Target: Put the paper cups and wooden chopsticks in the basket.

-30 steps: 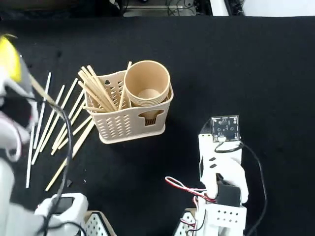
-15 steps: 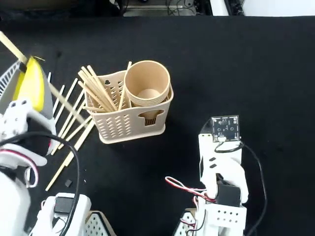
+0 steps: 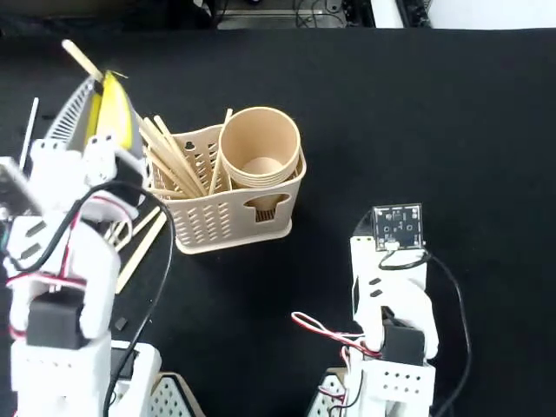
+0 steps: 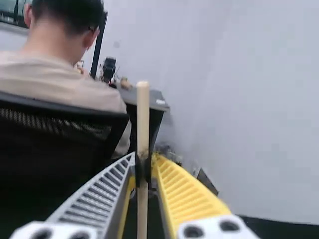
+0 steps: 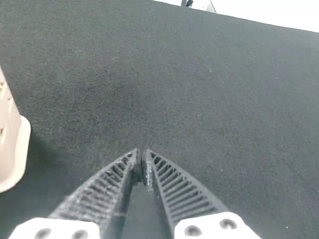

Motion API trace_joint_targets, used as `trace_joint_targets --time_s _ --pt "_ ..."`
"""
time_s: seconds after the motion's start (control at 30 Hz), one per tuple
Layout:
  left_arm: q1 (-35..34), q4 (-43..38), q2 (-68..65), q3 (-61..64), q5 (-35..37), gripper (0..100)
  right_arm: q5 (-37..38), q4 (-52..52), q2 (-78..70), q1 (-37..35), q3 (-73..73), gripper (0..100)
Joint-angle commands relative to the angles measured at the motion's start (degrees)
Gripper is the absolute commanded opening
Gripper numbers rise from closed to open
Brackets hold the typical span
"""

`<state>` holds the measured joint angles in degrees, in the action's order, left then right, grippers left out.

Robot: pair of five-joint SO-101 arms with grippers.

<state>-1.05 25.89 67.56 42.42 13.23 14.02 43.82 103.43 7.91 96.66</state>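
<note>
We count the paper cups (image 3: pixel 259 148) as done: they sit nested inside the basket (image 3: pixel 228 224), and a bundle of wooden chopsticks (image 3: pixel 169 161) leans in its other compartment. Our left end effector (image 4: pixel 142 158) pinches one chopstick (image 4: pixel 142 112), held up beside the basket. On the basket's far side, the right end effector (image 5: pixel 142 167) is pressed together on nothing. Loose chopsticks (image 3: pixel 143 249) lie on the desk (image 3: pixel 417 113) just beside the basket. The left arm covers most of them, so we cannot count what is left.

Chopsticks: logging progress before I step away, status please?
Left gripper shut on one chopstick, raised beside basket. Right gripper shut, empty. Cups in basket; loose chopsticks on table. Nothing blocking.
</note>
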Motion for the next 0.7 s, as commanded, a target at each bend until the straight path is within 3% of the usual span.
trace_joint_targets --time_s 0.0,0.2,0.33,0.53,0.67 --pt "0.4 -2.55 -0.26 3.03 -0.7 3 0.0 -0.62 3.74 -0.26 -0.22 2.1" --pt "0.4 -2.2 -0.18 6.73 -0.7 4 0.0 -0.62 3.74 -0.26 -0.22 2.1" --pt "0.48 -0.97 -0.09 7.87 -0.18 18 0.0 -0.62 3.74 -0.26 -0.22 2.1" --pt "-0.75 19.08 -0.09 -0.92 -0.7 22 0.0 -0.62 3.74 -0.26 -0.22 2.1" --pt "-6.37 28.04 -0.09 -8.04 -0.7 23 0.0 -0.62 3.74 -0.26 -0.22 2.1"
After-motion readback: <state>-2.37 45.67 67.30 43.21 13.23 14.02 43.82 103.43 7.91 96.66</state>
